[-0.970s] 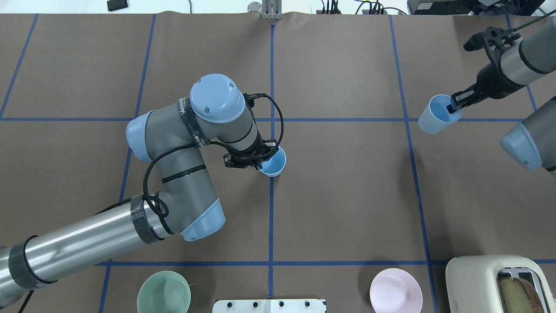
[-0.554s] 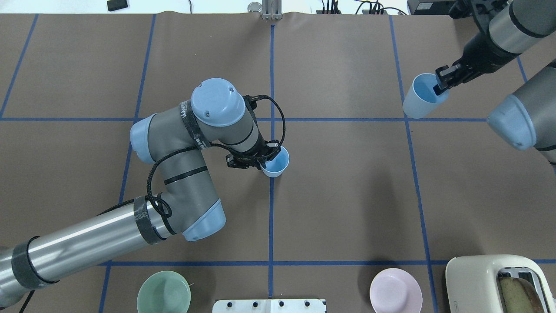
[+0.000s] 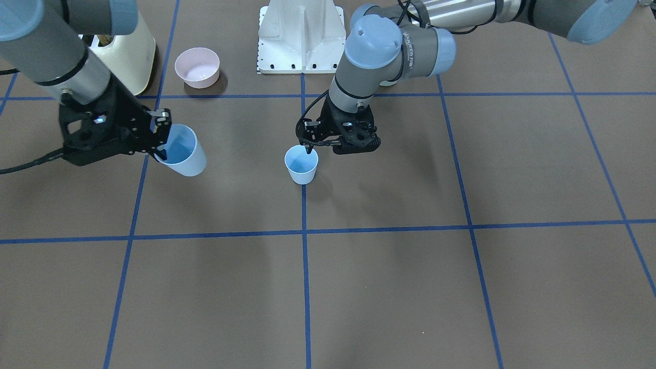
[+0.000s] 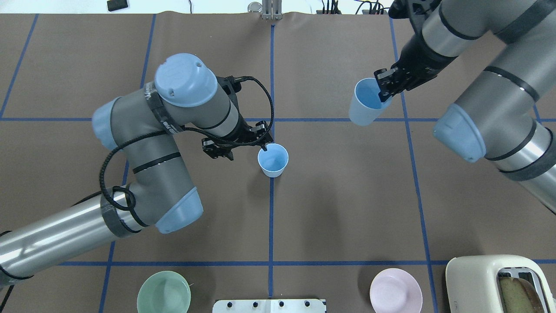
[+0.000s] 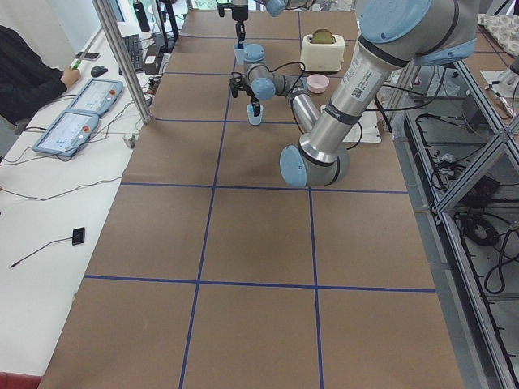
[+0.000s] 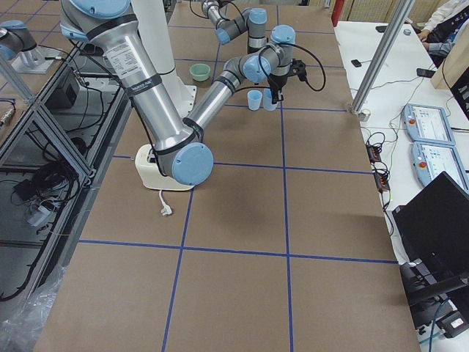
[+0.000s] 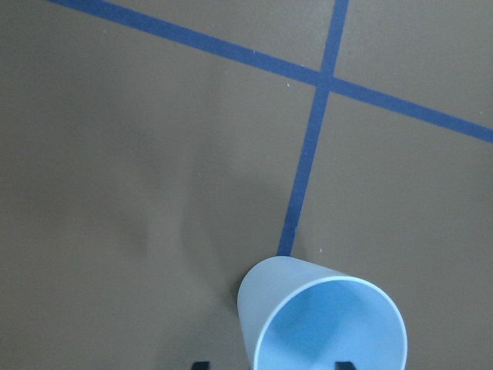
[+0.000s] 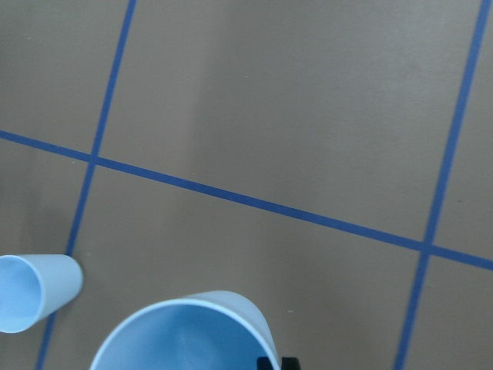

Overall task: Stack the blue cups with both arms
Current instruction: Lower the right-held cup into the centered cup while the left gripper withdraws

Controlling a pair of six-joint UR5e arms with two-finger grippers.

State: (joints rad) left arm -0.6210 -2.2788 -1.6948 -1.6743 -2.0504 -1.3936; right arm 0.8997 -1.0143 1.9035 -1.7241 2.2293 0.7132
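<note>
One blue cup (image 4: 273, 160) stands upright on the centre blue line; it also shows in the front view (image 3: 301, 165) and the left wrist view (image 7: 323, 327). My left gripper (image 4: 261, 146) is open at that cup's rim, with its fingertips (image 7: 344, 364) spread wide and one on each side of the near wall. My right gripper (image 4: 385, 92) is shut on the rim of the second blue cup (image 4: 364, 103) and holds it tilted in the air, to the right of and beyond the standing cup. The held cup fills the bottom of the right wrist view (image 8: 185, 335).
A pale green bowl (image 4: 163, 292) and a pink bowl (image 4: 395, 290) sit at the near edge. A cream toaster (image 4: 499, 282) with bread stands at the near right corner. The white base pedestal (image 3: 301, 36) stands between the bowls.
My right arm has carried its cup left toward the middle of the table. My left gripper has opened on the standing cup and its wrist has risen a little; the cup stays put.
</note>
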